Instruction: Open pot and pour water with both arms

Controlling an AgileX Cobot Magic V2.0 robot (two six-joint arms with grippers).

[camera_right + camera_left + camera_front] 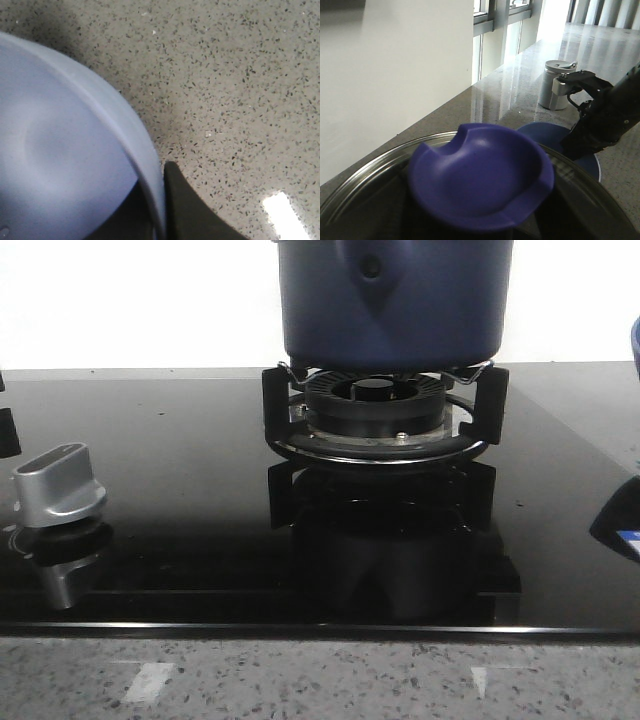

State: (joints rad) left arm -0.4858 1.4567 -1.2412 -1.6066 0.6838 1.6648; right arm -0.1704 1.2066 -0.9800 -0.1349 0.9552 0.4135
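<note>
Left gripper: not visible in its own view, state cannot tell; directly below, blue knob (480, 177) of glass lid (365, 172) on pot (392, 302). Right gripper (160, 220): fingers straddling bowl (55, 150) rim, one either side, firmly clamped or not cannot tell. Pot: on burner (378, 412), lid on. Beyond: canister (556, 84), counter (240, 75). Risks: knob slipping from shallow grasp, lid dropping; bowl tipping if rim hold loose

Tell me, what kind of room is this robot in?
Most likely a kitchen. A dark blue pot sits on a gas burner set in a shiny black glass cooktop, with a silver stove knob nearby and a speckled stone counter around it.
</note>
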